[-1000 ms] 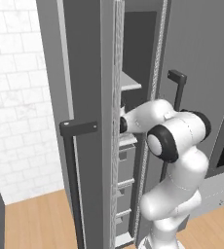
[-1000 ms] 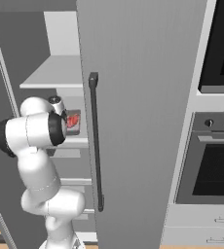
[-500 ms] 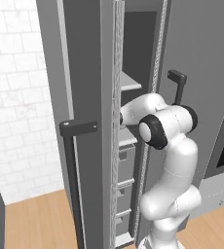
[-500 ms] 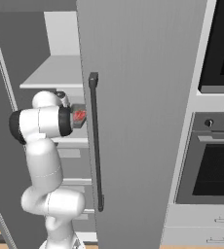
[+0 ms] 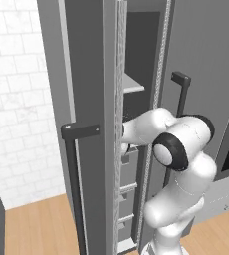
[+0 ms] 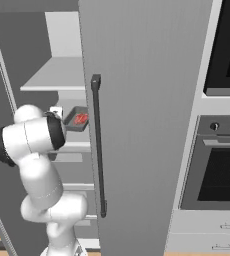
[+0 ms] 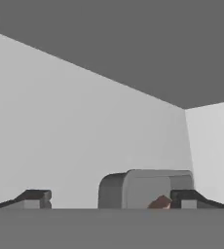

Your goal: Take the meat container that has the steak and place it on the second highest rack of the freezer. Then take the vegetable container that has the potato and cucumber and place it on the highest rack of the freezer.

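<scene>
The meat container (image 6: pixel 78 119), a small grey tub with the red steak (image 6: pixel 80 118) in it, is inside the open freezer (image 6: pixel 137 100), one level below the highest rack (image 6: pixel 57 75). In the hand view the container (image 7: pixel 143 187) stands on a light grey shelf with the steak (image 7: pixel 158 202) showing at its front. My gripper (image 7: pixel 109 199) is open, its fingertips (image 7: pixel 33 198) set wide to either side of the tub. The arm reaches into the freezer past the door edge (image 5: pixel 117 124). The vegetable container with the potato and cucumber is out of view.
The freezer door (image 6: pixel 142 150) with its long dark bar handle (image 6: pixel 98 150) stands open to the left of the arm. A black-fronted oven (image 6: pixel 222 165) sits further right. Drawers (image 5: pixel 128 194) fill the freezer below the shelves. A second dark handle (image 5: pixel 79 164) is on the right panel.
The jaws have opened and let go of the meat container. The arm has begun to draw back, leaving the tub on the shelf.
</scene>
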Controlling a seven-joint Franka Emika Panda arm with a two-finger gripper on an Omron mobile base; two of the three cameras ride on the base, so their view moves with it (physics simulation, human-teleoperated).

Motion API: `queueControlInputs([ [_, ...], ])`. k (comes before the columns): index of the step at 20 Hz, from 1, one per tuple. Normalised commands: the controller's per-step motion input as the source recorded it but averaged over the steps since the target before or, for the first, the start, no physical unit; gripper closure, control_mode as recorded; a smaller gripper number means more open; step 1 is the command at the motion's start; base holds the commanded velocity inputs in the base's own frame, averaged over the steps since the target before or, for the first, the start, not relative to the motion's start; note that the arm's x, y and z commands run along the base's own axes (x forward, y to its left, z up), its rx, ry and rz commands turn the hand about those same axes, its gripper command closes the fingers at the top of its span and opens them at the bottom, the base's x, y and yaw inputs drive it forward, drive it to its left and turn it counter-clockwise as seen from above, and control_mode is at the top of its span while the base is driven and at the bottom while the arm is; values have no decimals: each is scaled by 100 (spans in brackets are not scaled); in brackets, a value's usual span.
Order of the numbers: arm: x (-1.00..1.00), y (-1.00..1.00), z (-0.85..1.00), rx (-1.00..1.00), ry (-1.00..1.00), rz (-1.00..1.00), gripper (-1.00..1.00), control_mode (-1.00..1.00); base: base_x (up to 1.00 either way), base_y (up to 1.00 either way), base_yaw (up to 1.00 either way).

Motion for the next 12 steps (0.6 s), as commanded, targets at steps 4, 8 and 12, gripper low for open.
queueControlInputs([
  [4,-74,-64,68,12,-35,-3,-100,-100,0,0,0],
  [8,-21,-90,57,-8,-4,0,-100,-100,0,0,0],
  [12,-63,-100,2,-12,-11,-1,-100,-100,0,0,0],
])
